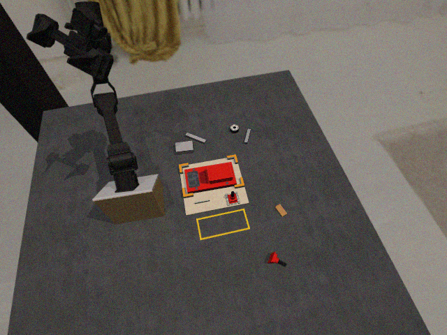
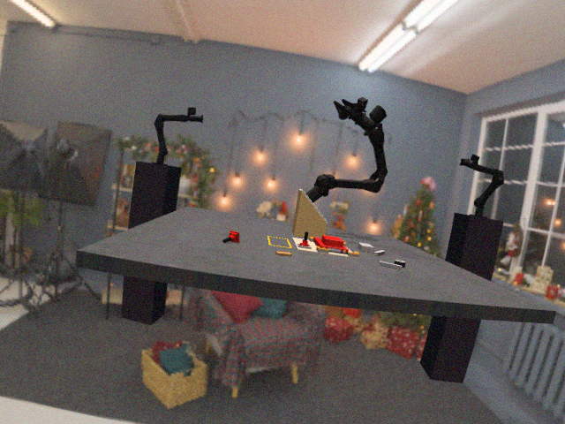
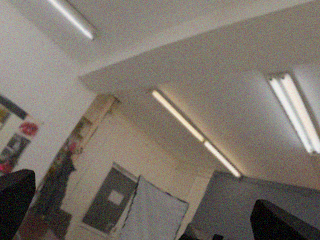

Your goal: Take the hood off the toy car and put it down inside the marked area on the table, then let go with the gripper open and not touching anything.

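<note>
a: where's the hood [image 1: 220, 172]?

b: on the toy car [image 1: 211, 176] — the raised red slab at the car's right end in the top view, seated flush. the car lies on a cream board [image 1: 216, 202] between orange corner brackets [image 1: 232, 157].

a: and the marked area?

b: the yellow rectangle [image 1: 223, 223] on the table [image 1: 180, 281], just below the board's near edge. nothing lies inside it.

a: what else is near?

b: a small red-and-black post [image 1: 232, 197] stands on the board's lower right. above the board sit a grey square plate [image 1: 184, 146], two thin grey bars [image 1: 195, 137] and a little white ring [image 1: 235, 127]. to the right, a tan block [image 1: 281, 210]; farther down, a red funnel-shaped piece [image 1: 275, 258].

a: the gripper?

b: the gripper [image 2: 342, 107] is high up and well apart from the car, the arm [image 1: 112, 130] folded back from its base block [image 1: 130, 202]. its fingers are spread wide and hold nothing — the wrist view shows only ceiling lights between them.
</note>
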Controlling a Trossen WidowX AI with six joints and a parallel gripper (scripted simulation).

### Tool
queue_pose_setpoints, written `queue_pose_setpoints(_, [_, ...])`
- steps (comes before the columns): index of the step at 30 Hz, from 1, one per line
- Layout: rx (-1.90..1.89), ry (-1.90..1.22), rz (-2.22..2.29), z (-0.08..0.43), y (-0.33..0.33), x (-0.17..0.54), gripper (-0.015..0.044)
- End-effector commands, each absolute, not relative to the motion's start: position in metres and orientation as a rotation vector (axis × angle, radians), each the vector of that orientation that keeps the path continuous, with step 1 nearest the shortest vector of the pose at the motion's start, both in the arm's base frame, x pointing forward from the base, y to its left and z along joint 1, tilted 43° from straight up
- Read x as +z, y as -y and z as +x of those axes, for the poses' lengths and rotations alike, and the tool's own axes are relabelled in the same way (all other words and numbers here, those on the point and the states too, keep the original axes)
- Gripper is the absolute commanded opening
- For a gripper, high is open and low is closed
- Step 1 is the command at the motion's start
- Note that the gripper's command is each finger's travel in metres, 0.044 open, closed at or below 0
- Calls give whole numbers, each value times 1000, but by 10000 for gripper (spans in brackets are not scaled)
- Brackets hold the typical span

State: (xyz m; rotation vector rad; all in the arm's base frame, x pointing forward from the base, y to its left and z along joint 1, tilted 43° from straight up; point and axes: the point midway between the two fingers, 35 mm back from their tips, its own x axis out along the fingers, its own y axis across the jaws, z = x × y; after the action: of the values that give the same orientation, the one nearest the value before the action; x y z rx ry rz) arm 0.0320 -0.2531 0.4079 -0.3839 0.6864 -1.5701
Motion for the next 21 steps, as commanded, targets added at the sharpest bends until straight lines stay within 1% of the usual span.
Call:
queue_pose_setpoints(1, [-1565,-687,-383,33,254,407,440])
queue_pose_setpoints(5, [-1452,-697,-366,60,263,393,440])
queue_pose_setpoints(11, [-1123,-731,-297,141,272,345,440])
queue_pose_setpoints(18, [-752,-784,-161,228,247,282,440])
queue_pose_setpoints(21, [-633,-809,-122,253,231,262,440])
